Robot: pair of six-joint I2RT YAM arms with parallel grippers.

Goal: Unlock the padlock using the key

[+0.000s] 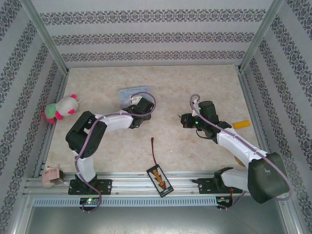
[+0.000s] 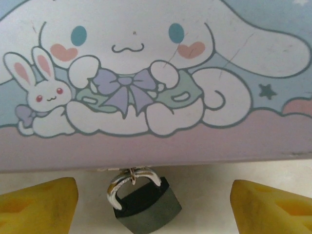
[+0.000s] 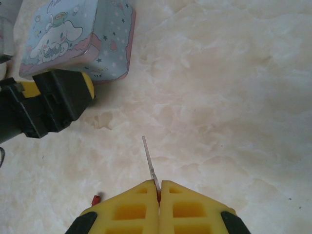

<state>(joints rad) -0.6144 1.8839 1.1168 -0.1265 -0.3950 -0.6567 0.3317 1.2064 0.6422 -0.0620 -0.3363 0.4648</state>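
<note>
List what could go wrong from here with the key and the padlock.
1. The right gripper pinches the key only by its end, so the thin blade could twist or slip on contact.
2. The padlock hangs loose from the tin, inside the open left gripper but not gripped, so it may swing away from the key.
3. The left gripper crowds the padlock, so the two arms might collide.

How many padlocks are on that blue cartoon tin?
1: the padlock is hooked through the tin's front latch, just ahead of the open left gripper. The tin's other sides are hidden.
</note>
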